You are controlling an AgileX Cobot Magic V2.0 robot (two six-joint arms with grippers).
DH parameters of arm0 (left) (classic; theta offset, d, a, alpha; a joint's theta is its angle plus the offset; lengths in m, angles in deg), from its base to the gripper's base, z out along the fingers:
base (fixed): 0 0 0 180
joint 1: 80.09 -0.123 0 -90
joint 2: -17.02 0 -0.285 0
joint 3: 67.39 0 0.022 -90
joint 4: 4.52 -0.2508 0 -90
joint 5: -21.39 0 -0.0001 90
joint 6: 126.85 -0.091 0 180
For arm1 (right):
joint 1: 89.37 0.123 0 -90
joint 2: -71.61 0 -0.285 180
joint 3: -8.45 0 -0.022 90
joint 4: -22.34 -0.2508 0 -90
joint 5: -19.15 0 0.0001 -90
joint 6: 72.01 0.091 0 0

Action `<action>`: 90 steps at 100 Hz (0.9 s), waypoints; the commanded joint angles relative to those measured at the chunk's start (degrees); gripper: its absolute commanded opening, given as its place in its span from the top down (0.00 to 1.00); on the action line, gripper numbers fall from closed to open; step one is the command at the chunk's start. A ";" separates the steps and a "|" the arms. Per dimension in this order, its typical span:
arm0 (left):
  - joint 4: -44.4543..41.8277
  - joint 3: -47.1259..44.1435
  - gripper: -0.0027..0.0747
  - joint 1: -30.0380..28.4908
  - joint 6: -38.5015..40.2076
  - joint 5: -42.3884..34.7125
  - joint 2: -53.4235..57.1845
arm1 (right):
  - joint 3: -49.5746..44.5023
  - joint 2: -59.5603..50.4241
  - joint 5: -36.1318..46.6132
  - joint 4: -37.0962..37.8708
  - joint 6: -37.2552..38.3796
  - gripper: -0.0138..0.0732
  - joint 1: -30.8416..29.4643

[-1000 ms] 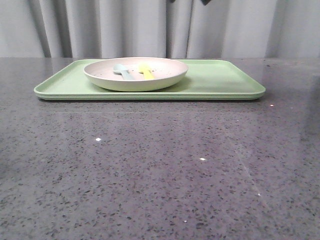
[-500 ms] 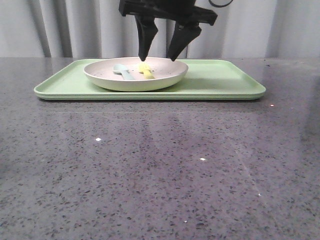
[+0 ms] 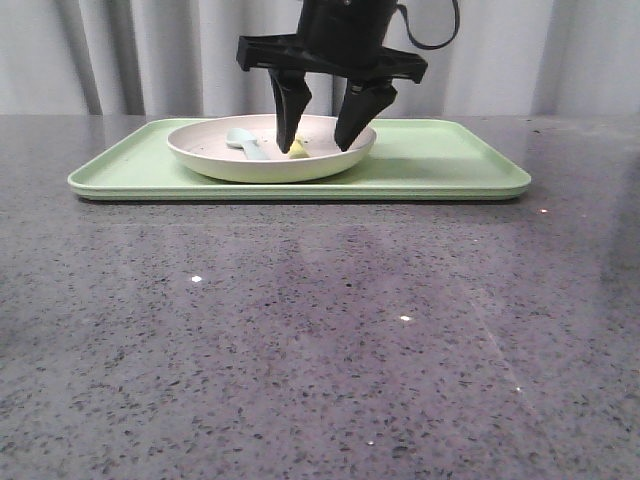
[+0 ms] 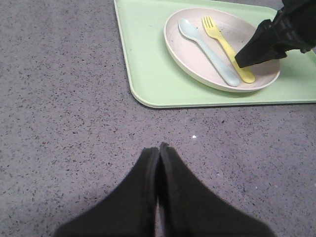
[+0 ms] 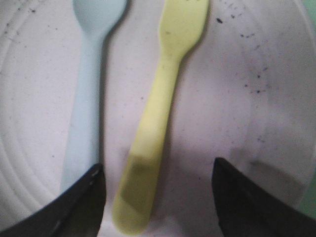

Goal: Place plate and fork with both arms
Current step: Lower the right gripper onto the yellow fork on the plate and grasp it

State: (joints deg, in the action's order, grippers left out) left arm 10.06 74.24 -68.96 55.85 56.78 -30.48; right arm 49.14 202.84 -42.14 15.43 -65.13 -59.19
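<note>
right hand (image 3: 318, 135) (fingers spread) straddles fork (image 5: 157, 123) in plate (image 3: 225, 160).

No legible text, labels, brand marks, numbers or signs found in any view. The plate (image 4: 222, 49) bears only dark speckles, not characters. The fork (image 5: 158, 113) between the right gripper's (image 5: 158, 197) fingers is plain and unmarked, as are the spoon (image 4: 207, 49) beside it and the tray (image 3: 440, 160).

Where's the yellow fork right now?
The fork lies in the plate on the green tray, beside the blue spoon, between the open right gripper's fingers.
</note>
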 commanded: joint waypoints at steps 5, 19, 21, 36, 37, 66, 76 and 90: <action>0.61 1.56 0.99 -0.07 0.39 -3.93 0.22 | 2.08 -2.56 2.10 -0.19 0.19 0.29 0.04; 0.61 1.56 0.99 -0.07 0.39 -3.93 0.22 | 2.08 -2.15 1.96 -0.19 0.19 0.29 0.04; 0.61 1.56 0.99 -0.07 0.39 -3.93 0.22 | 2.08 -2.00 1.96 -0.19 0.19 0.29 0.04; 0.61 1.56 0.99 -0.07 0.39 -3.93 0.22 | 2.08 -1.42 1.55 -0.19 0.19 0.33 0.04; 0.61 1.56 0.99 -0.07 0.39 -3.93 0.22 | 2.08 -1.42 1.55 -0.19 0.19 0.35 0.04; 0.61 1.56 0.99 -0.07 0.39 -3.93 0.22 | 2.08 -1.42 1.39 -0.19 0.48 0.74 0.04; 0.61 1.56 0.99 -0.07 0.39 -3.93 0.22 | 2.08 -1.42 1.27 -0.19 0.48 0.84 0.04; 0.61 1.56 0.99 -0.07 0.39 -3.93 0.22 | 2.08 -1.55 1.27 -0.19 0.53 0.88 0.04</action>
State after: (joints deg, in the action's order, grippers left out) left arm 10.06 74.24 -68.96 55.85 56.78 -30.48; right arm 49.63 204.63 -41.78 15.54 -64.70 -59.19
